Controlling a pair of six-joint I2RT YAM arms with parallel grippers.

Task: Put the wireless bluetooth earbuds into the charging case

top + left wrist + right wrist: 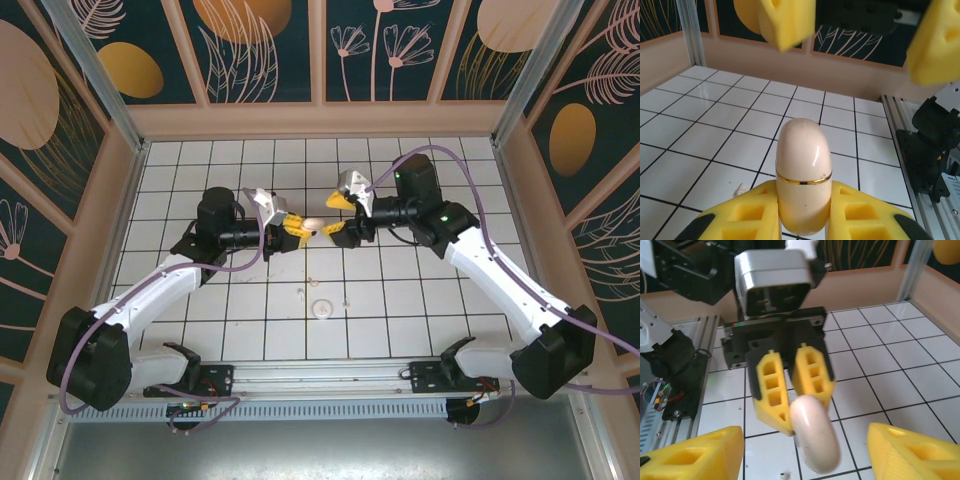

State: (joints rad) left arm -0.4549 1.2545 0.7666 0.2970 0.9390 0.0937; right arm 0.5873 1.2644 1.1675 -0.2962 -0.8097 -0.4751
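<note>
Charging case (803, 165) in L claw (296, 226)

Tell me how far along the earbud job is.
Done: the charging case is off the table, clamped in the left gripper. In hand: the right gripper stands open facing its free end; it looks shut at the gold seam. Left: open it and seat the earbuds, one lying below.

Glossy smooth plastic charging case (803, 160) — left claw (803, 197) matt, foam-like.
</note>
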